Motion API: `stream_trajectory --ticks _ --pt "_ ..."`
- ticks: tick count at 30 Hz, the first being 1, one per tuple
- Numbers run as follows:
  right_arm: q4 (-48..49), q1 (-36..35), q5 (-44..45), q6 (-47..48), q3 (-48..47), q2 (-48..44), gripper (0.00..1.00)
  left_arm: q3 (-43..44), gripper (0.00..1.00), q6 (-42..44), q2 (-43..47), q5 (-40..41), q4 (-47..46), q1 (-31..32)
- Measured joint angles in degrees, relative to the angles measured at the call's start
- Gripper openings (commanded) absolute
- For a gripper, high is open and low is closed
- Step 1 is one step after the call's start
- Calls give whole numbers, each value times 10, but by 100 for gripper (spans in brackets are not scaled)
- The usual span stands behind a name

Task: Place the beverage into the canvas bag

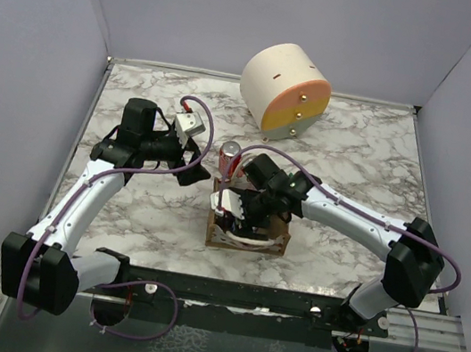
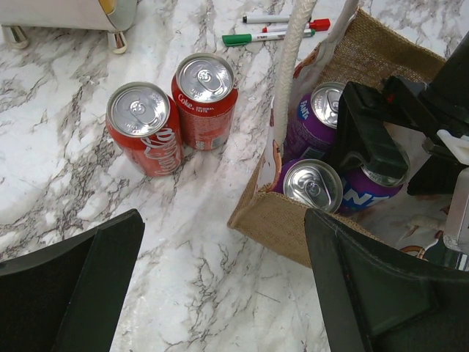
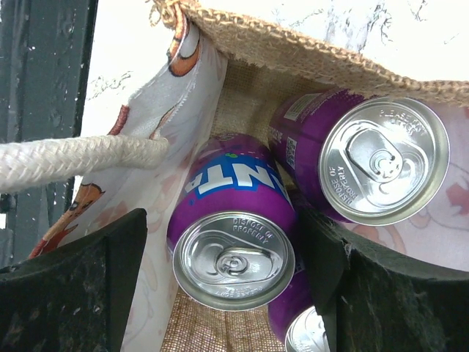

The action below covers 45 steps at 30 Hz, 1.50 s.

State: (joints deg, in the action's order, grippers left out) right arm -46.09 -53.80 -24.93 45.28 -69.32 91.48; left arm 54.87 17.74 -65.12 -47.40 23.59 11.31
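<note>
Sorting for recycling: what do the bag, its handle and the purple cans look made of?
The canvas bag: coarse tan burlap-like weave, matte. Its handle: twisted white rope, perhaps cotton. The purple cans: metal, probably aluminium; shiny bare lids, glossy printed sides.

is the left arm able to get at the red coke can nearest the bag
Probably yes: the left gripper is open to the left of the red coke can, which stands upright beside the canvas bag, nothing in the way.

A robot lab test cell: plain pale-lilac panel walls (image 1: 29, 60) box in a white grey-veined marble-patterned tabletop (image 1: 364, 161), with two white-and-black arms (image 1: 78, 199) (image 1: 347, 214) bolted to a black metal rail (image 1: 234, 295).
</note>
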Motion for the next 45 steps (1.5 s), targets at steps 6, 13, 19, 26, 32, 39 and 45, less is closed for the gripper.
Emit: stream_trajectory --ticks 6,13,19,26,32,39,45 --pt "-6 -1 0 -5 -7 0 85 0 94 0 0 0 0 0" --pt "-14 -1 0 -12 -29 0 86 0 94 0 0 0 0 0" --pt "-20 -1 -2 -15 -38 -1 85 0 93 2 0 -2 0 0" --pt "-19 -1 -1 -22 -38 -9 84 0 93 2 0 -4 0 0" --pt "-12 0 5 -30 -48 -21 83 0 93 6 0 -7 0 0" --pt "-11 16 4 -36 -64 -24 83 0 92 10 0 -8 0 -1" --pt "-10 54 -10 -46 -80 -42 83 0 92 5 0 -3 -9 -4"
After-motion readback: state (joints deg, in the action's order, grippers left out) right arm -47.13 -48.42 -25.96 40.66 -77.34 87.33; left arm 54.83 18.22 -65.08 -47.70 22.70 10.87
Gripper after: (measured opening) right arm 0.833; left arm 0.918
